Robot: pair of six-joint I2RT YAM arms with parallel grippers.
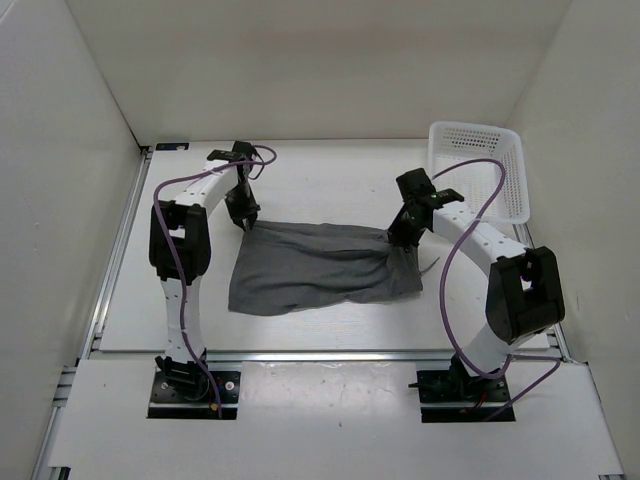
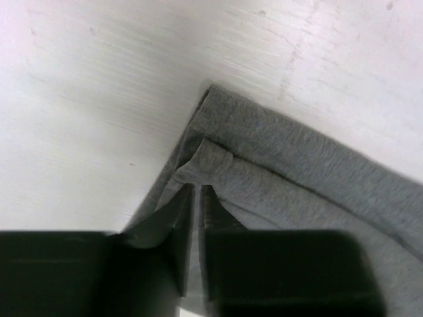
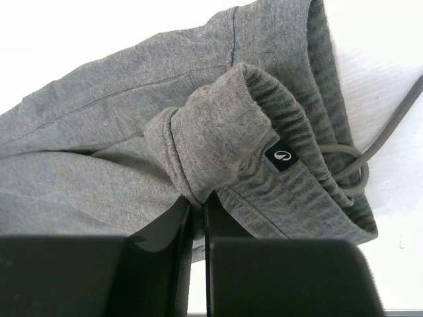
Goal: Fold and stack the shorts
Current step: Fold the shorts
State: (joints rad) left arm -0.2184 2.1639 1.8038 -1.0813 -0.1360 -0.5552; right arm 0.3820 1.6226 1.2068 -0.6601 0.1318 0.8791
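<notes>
Shorts (image 1: 320,265) left of basket (image 1: 470,127)

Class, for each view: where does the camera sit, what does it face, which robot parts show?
Top external: overhead, behind; looks down on left arm, right arm, the shorts, basket.
Left wrist: rides that arm; left tool is slightly open at a shorts corner.
Right wrist: likewise; right tool pinches the waistband.
All share the shorts.

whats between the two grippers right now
The shorts: the grey fabric spans the whole stretch from the left gripper to the right gripper, the left's jaws slightly open, the right's shut on the fabric. The top external view shows this.
</notes>
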